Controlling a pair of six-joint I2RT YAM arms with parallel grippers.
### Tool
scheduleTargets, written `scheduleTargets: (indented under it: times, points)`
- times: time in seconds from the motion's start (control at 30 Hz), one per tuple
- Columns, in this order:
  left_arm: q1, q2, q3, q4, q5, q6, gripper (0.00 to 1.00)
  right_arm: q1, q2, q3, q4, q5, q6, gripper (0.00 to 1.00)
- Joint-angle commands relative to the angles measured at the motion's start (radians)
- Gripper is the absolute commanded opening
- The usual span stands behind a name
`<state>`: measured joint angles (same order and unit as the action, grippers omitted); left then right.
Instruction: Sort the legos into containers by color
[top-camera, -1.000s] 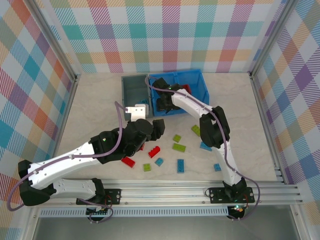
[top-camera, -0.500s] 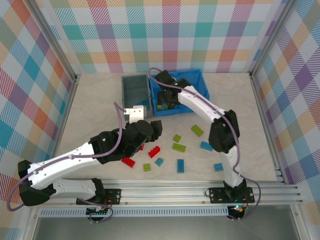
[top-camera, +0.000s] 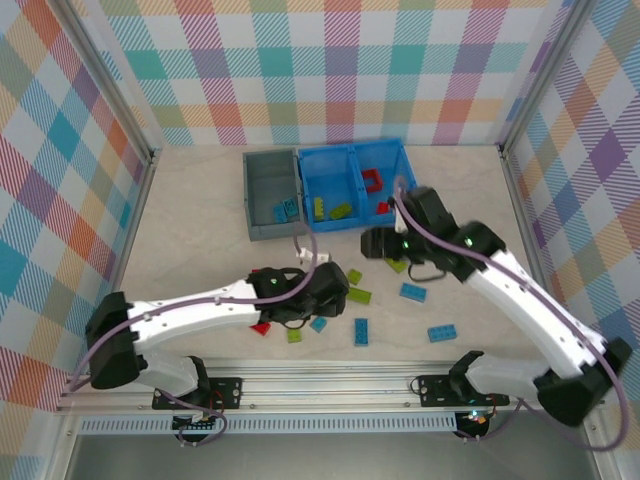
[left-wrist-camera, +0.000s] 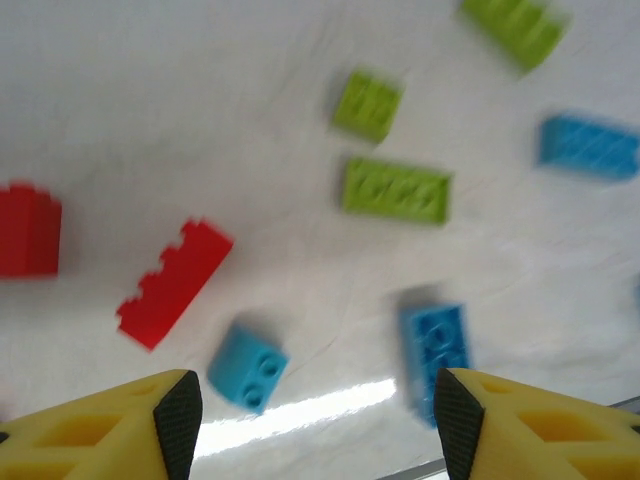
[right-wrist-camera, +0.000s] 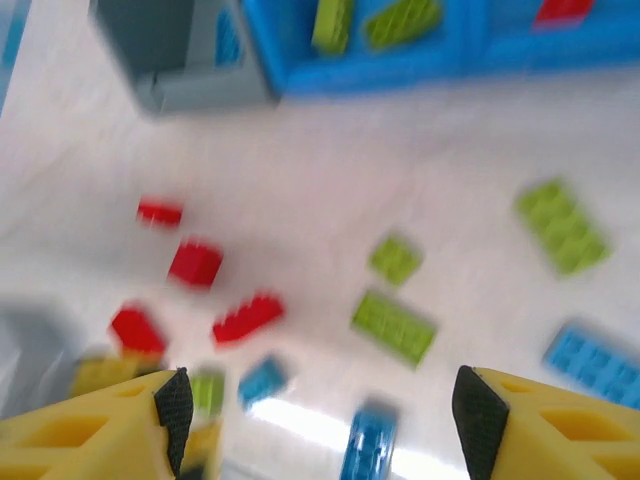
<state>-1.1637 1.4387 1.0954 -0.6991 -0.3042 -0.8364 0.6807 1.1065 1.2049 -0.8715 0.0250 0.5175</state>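
Legos (top-camera: 359, 295) lie scattered beneath wide-spread left end effector (left-wrist-camera: 313, 415).

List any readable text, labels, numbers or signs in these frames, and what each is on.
None readable. The legos, grey bin, blue bin and plaid walls show no print. Both wrist views are blurred, so any fine marks on the studs cannot be made out.

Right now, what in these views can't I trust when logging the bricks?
Top external: the left arm covers part of a red brick.
Top external: the right arm overlaps a lime brick.
Right wrist: motion blur smears the red pieces; studs unreadable.
Left wrist: the frame's left edge cuts a red block.
Top external: blue pieces in the grey bin are too small to count.
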Motion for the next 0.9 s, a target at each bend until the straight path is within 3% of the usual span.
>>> scheduleTargets:
  times: [0.0, 0.17, 0.4, 0.63, 0.87]
  points:
    - [-0.011, 0.059, -0.019, -0.082, 0.087, -0.067, 0.68, 0.006, -0.144, -0.124, -0.048, -0.272, 0.038, 0.72]
    - [-0.028, 0.125, -0.051, -0.071, 0.097, -0.222, 0.73, 0.009, -0.315, -0.211, -0.153, -0.296, 0.082, 0.72]
    - [-0.045, 0.129, -0.087, 0.023, 0.084, -0.64, 0.75, 0.01, -0.34, -0.219, -0.154, -0.293, 0.067, 0.72]
    - [-0.043, 0.234, -0.003, -0.043, 0.098, -0.84, 0.69, 0.01, -0.363, -0.212, -0.132, -0.367, -0.005, 0.73]
    - [-0.018, 0.291, -0.032, 0.024, 0.116, -0.878, 0.67, 0.01, -0.436, -0.191, -0.138, -0.405, -0.032, 0.76]
